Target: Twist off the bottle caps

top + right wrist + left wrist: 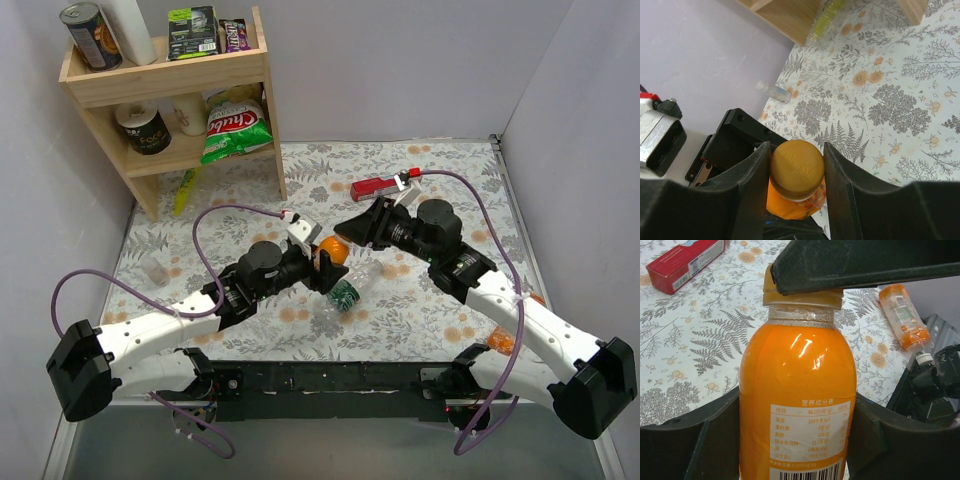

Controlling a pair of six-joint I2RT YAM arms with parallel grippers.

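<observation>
Fern-printed cloth covers the counter (450, 170). Near its middle the short orange bottle (797, 390) is clamped in the left end effector (322, 264), its base cut off in the wrist view. The right end effector (347, 232) is closed on the orange cap (796, 169), half hiding it. Other bottles show: the clear green-labelled bottle (348, 290) lies just beside, the slim orange bottle (902, 315) lies toward the right edge, mostly behind the right arm, and the clear plain bottle (155, 270) lies by the left edge.

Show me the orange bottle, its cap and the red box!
orange bottle (797, 390), left wrist view, middle of its body.
orange cap (796, 167), right wrist view, its flat top.
red box (372, 187), top external view, its upper face.
</observation>
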